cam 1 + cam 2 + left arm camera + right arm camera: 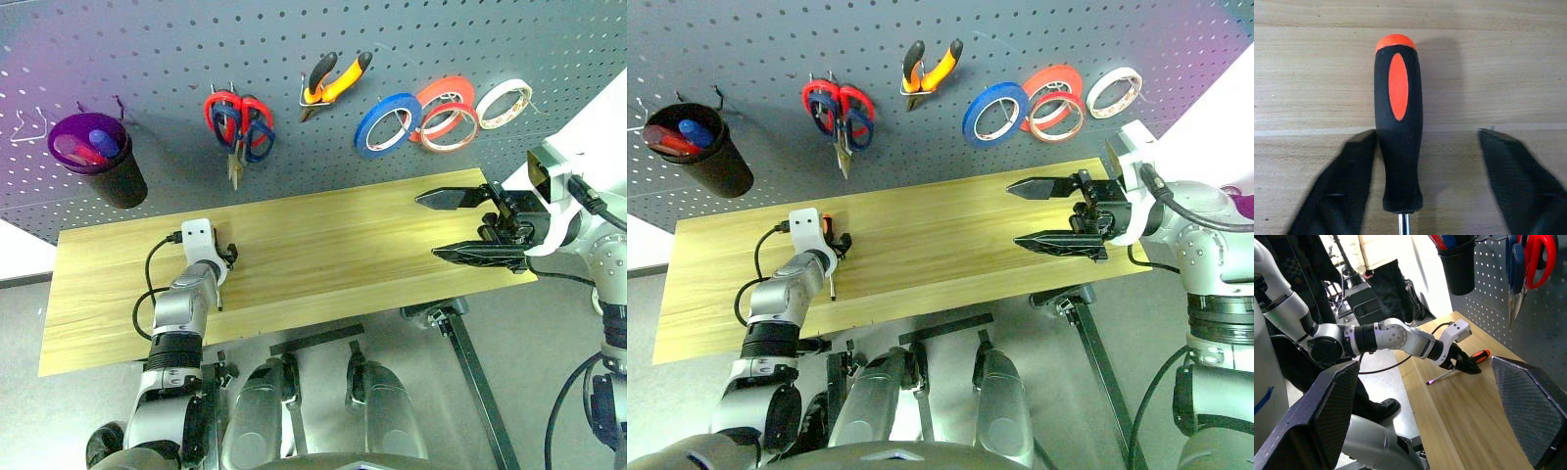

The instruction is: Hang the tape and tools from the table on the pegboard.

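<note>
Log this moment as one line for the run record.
left end effector: fingers astride screwdriver handle, one touching | screwdriver: flat on table | right end effector: open, empty, above table | pliers, scissors: on pegboard

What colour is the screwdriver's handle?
Black with an orange end cap and orange oval inlay, clearest in the left wrist view: screwdriver.

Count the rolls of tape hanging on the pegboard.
4, all right of the pliers: a blue roll, a solid red roll, a thin pale-red ring overlapping it, and a white roll farthest right.
</note>
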